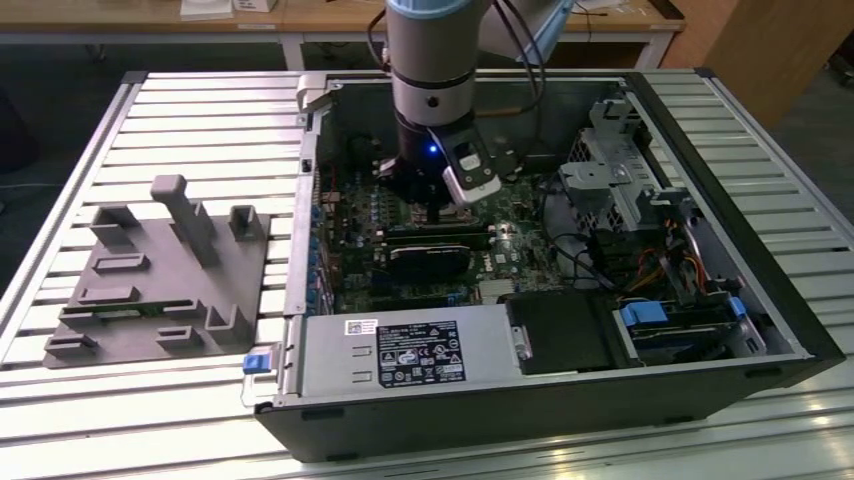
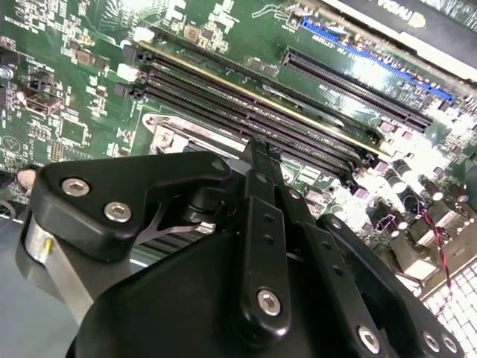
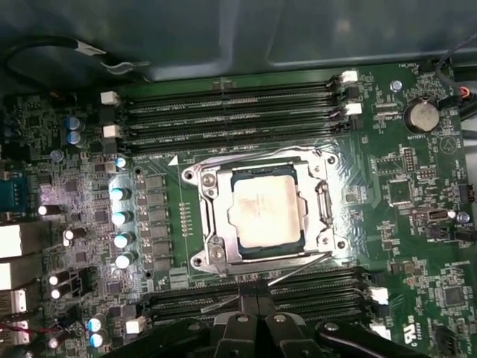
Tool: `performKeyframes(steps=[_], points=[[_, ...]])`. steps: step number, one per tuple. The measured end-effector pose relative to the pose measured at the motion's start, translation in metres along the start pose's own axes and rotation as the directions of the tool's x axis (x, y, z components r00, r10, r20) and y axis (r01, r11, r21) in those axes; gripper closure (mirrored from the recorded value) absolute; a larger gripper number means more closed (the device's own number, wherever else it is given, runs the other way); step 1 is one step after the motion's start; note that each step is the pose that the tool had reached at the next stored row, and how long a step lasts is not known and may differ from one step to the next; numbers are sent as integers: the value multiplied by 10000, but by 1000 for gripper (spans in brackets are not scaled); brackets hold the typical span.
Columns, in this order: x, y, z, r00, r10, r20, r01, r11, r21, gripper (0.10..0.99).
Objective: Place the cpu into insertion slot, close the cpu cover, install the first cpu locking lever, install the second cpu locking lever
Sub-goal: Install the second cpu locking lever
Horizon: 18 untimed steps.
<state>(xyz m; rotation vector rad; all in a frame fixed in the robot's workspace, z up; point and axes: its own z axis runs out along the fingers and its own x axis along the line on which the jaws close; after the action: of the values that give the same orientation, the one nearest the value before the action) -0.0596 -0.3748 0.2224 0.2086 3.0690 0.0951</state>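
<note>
- Already seated: the cpu (image 3: 266, 211), silver face up, inside the insertion slot (image 3: 313, 240) near the middle of the green motherboard (image 3: 417, 224), between two banks of long black memory slots (image 3: 223, 112).
- Also down, by the look of it: the cpu cover (image 3: 211, 216), its silvery frame lying flat around the chip.
- Levers judged unfinished: one thin locking lever (image 3: 294, 271) angled out from the socket edge nearest the gripper, not tucked away; the other not clearly made out.
- Poised low over the board in the exterior view, the gripper (image 1: 437, 210), with nothing seen held.
- In both wrist views, black fingers (image 3: 257, 317) drawn tightly together just short of the socket, tips by the loose lever; contact with it impossible to tell.
- Underneath: an open computer case (image 1: 747, 250) lying on a slatted metal table (image 1: 200, 110), power supply (image 1: 400, 352) at the near edge of the case.
- Towards the exterior view's left, a grey parts fixture (image 1: 160, 285) on the table.
- Beyond: wooden benches (image 1: 334, 18) at the back of the room.
</note>
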Motion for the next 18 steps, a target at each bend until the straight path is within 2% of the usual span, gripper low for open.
performKeyframes(steps=[9, 11, 14, 18], points=[[67, -102, 52, 10000, 20, -41, -21, 9995, -307, 980], [81, -115, 58, 10000, 26, -59, -29, 9990, -441, 980], [97, -136, 64, 9999, 44, -96, -50, 9975, -701, 980], [119, -167, 97, 9999, 50, -109, -59, 9968, -799, 980]])
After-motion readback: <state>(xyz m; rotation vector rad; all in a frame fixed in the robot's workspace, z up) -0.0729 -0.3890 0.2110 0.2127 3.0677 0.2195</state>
